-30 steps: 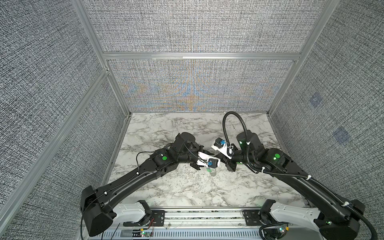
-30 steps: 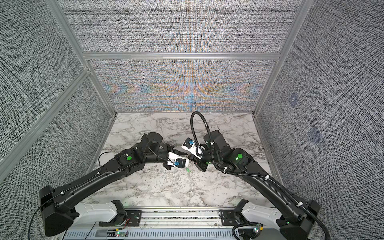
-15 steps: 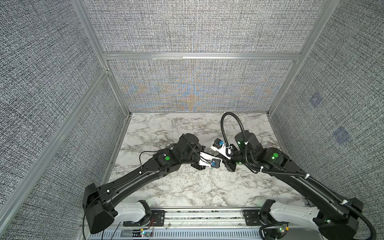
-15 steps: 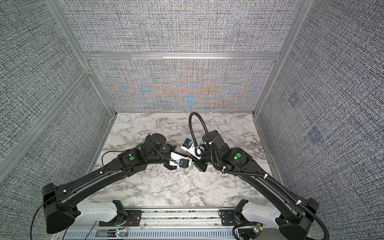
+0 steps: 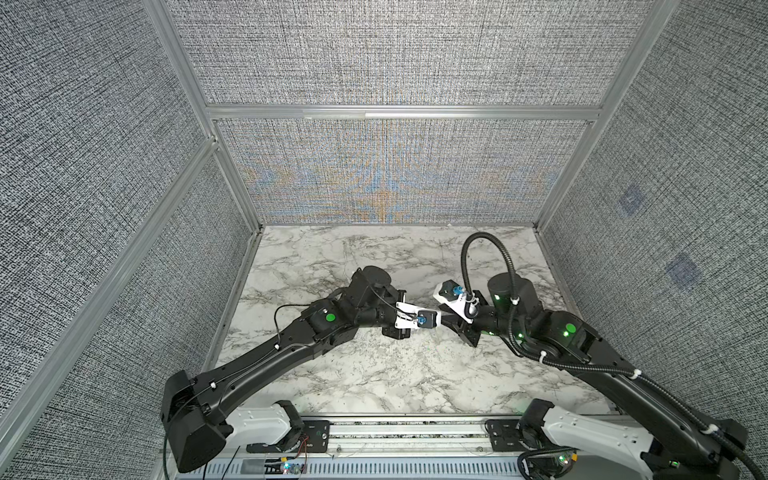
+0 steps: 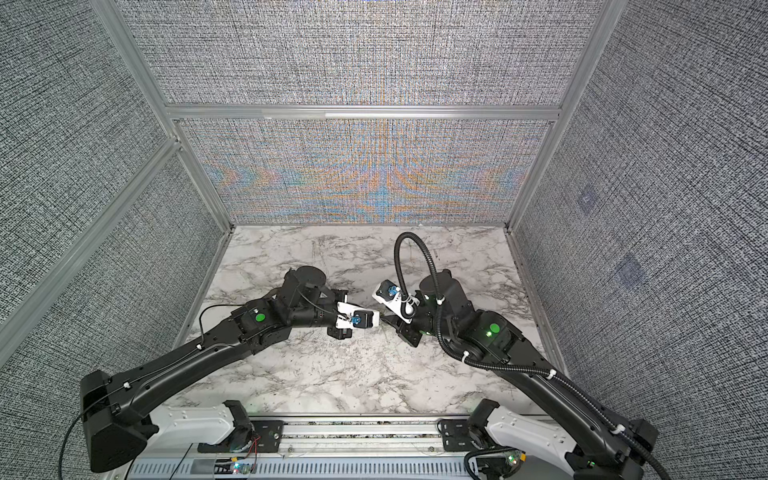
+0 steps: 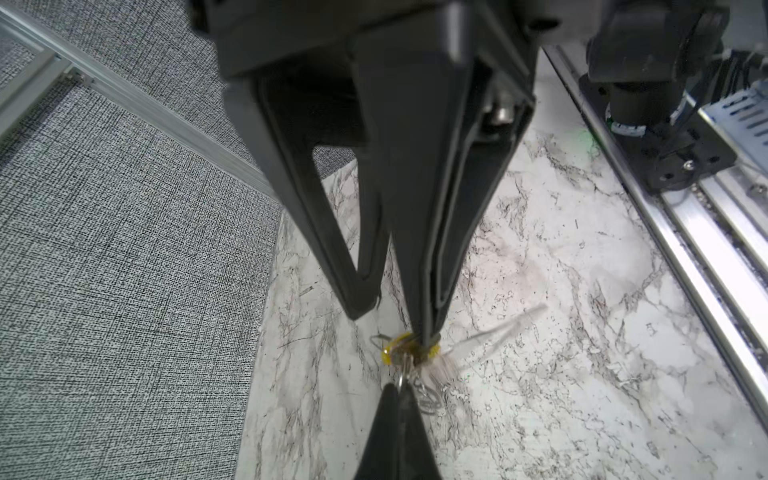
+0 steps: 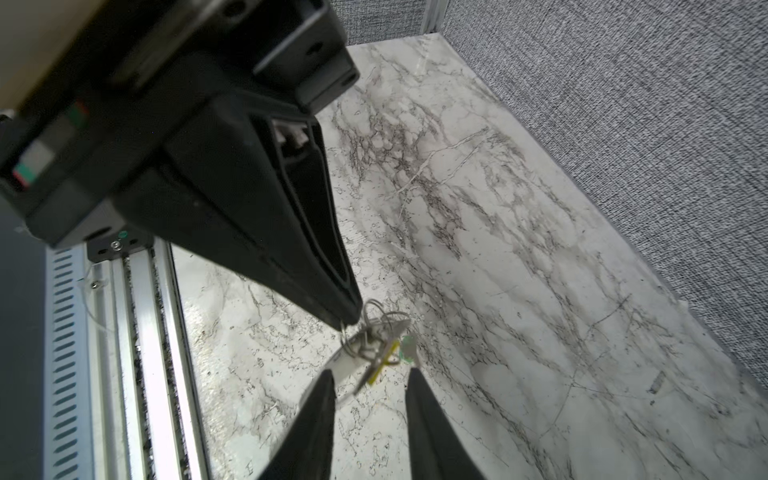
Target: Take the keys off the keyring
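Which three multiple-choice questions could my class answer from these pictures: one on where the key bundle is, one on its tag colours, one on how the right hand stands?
1. Where is the key bundle?
A. Flat beside the front rail.
B. Where the two hands' tips meet.
C. On the back wall.

2. Which tag colours show on it?
A. Red and blue.
B. Orange and purple.
C. Yellow and green.

3. How do the fingers of the right hand stand?
A. Apart.
B. Pressed together.
C. Out of view.

1 B: the left hand grips its rings at the right hand's tips.
2 C: a yellow tag and a green tag show.
3 A: a gap shows between them.
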Robot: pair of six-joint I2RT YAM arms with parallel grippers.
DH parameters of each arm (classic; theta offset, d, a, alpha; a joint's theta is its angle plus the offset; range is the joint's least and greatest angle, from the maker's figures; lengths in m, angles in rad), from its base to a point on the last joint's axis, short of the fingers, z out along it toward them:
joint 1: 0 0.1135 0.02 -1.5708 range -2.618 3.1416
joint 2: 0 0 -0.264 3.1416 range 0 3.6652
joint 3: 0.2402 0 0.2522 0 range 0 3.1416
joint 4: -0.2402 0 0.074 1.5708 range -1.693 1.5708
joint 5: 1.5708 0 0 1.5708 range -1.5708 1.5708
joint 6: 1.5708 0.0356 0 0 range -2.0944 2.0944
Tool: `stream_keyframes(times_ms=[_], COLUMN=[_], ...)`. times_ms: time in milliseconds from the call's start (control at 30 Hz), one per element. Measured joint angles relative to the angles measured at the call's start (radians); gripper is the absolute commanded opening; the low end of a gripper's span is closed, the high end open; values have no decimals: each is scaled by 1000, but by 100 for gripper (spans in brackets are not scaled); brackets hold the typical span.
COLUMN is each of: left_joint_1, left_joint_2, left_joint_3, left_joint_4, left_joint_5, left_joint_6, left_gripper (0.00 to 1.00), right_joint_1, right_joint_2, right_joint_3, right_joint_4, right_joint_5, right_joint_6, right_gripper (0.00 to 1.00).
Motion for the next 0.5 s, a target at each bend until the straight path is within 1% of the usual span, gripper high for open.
stream_keyframes(times_ms=[200,300,500], left_joint_1=[33,40,51], left_joint_2=[-21,-28,-34], left_joint_3=[-36,-46,-72], left_joint_4=[82,113,176], left_joint_5=[79,108,142], left_joint_6=[-101,-144,-221], left_gripper=[0,0,0], right_joint_1=[0,1,8], right_joint_2=[-60,-59,-44], right_joint_3=[-66,-80,-98], right_joint_4=[68,92,133], right_joint_5=[51,64,56], right_joint_6=[0,0,-1], right_gripper=[36,37,38])
